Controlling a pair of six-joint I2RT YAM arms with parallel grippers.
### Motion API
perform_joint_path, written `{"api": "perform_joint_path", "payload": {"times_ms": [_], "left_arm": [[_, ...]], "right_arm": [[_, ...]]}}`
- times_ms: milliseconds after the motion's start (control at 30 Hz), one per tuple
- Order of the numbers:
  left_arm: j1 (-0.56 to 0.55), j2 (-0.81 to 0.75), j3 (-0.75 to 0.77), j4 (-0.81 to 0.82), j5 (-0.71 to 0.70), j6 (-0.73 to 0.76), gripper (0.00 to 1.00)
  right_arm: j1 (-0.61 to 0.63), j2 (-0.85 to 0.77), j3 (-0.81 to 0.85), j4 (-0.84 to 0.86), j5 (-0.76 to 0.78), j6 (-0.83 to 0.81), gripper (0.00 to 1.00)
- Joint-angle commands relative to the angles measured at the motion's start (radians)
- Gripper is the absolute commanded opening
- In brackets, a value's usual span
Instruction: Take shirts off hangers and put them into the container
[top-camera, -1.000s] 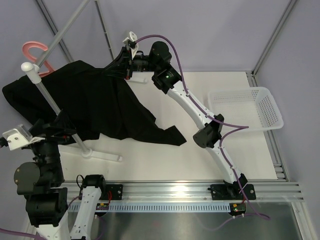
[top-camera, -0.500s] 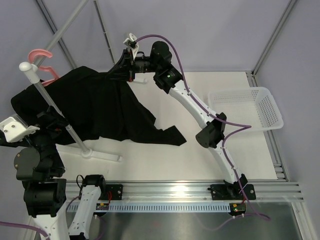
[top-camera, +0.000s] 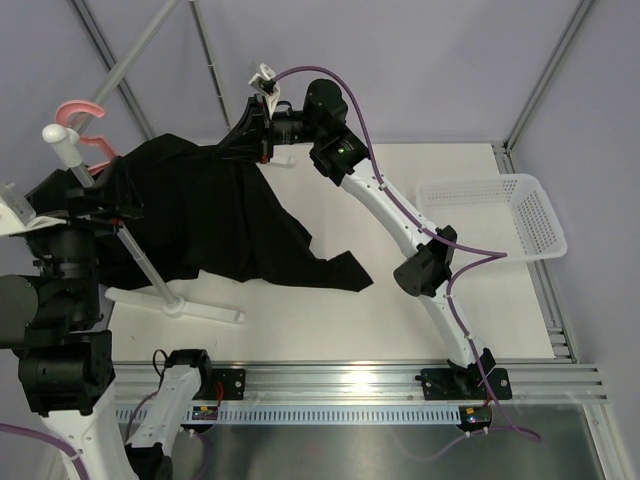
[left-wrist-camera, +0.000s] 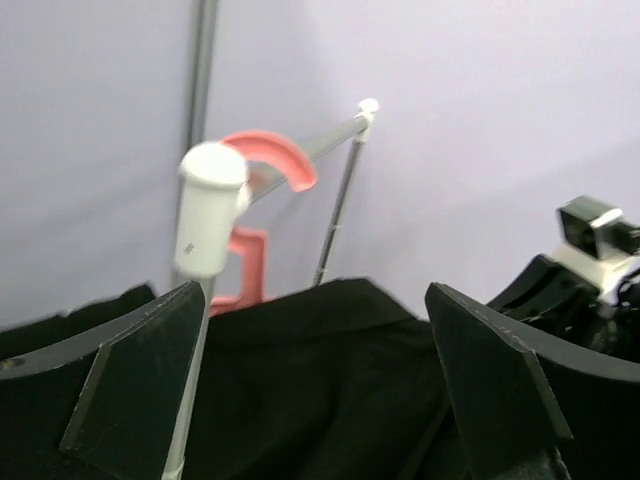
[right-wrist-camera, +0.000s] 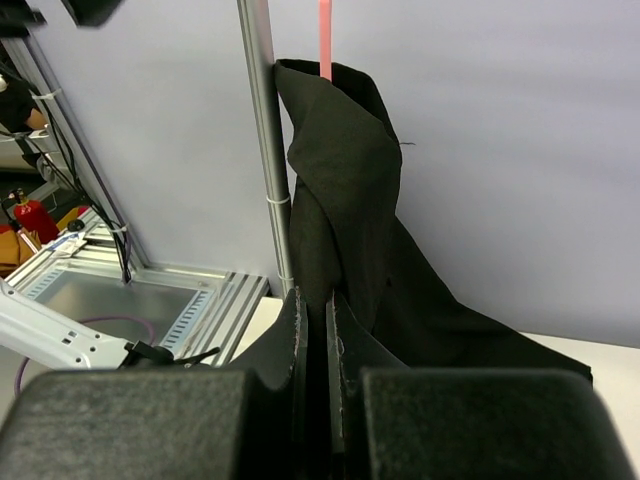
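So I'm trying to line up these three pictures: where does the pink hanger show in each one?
Top external: pink hanger, upper left, hook poking out above the black shirt.
Left wrist: upper centre-left, beside the white pole cap.
Right wrist: thin pink strip at the top edge, above the shirt.
Shared landmark: the black shirt.

The right arm (top-camera: 385, 205) is built of slim white links joined by black motor housings. A purple cable (top-camera: 345, 100) runs along it from base to wrist, and a small green light (top-camera: 340, 153) glows on one housing. A white camera block (top-camera: 265, 76) sits at its wrist. The right pincer (right-wrist-camera: 315, 330) has two flat matte-black fingers on a boxy black body. The left arm (top-camera: 60, 330) has bulky round black housings and a white lower link (top-camera: 165, 420). The left pincer (left-wrist-camera: 312, 300) has broad, black, wedge-shaped fingers with bevelled edges.
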Motion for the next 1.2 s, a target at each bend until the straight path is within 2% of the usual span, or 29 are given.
{"api": "perform_joint_path", "payload": {"times_ms": [0,200,367,433,567,633,767,833,900,933,1067,1167], "left_arm": [[0.0,0.056,0.086,0.089,0.112,0.027,0.98],[0.001,0.161,0.202,0.089,0.012,0.116,0.99],[0.001,0.201,0.23,0.143,-0.085,0.175,0.99],[0.0,0.202,0.216,0.172,-0.156,0.158,0.99],[0.0,0.141,0.089,0.382,-0.212,0.146,0.99],[0.001,0.118,0.055,0.427,-0.229,0.135,0.99],[0.001,0.144,0.103,0.333,-0.255,0.136,0.99],[0.001,0.091,0.051,0.356,-0.328,0.1,0.99],[0.001,0.035,-0.062,0.445,-0.306,0.072,0.99],[0.001,0.0,-0.084,0.469,-0.237,0.063,0.99],[0.0,-0.028,-0.084,0.424,-0.068,-0.014,0.99],[0.001,-0.048,-0.083,0.379,-0.013,-0.069,0.99]], "right_arm": [[-0.007,-0.064,0.049,0.028,-0.026,0.023,0.0],[-0.005,-0.08,0.014,0.015,-0.02,0.012,0.0],[-0.005,-0.106,-0.018,0.012,-0.026,0.027,0.0],[-0.005,-0.112,-0.018,0.022,-0.028,0.05,0.0],[-0.007,-0.138,-0.044,0.035,-0.026,0.081,0.0],[-0.005,-0.166,-0.066,0.039,-0.02,0.09,0.0],[-0.008,-0.23,-0.17,0.044,0.009,0.067,0.0],[-0.014,-0.25,-0.181,0.027,0.029,0.043,0.0],[-0.022,-0.23,-0.152,0.027,0.026,0.056,0.0],[-0.029,-0.213,-0.128,0.027,0.014,0.067,0.0],[-0.039,-0.098,0.081,0.061,-0.052,0.136,0.0],[-0.04,-0.045,0.117,0.142,-0.06,0.195,0.0]]}}
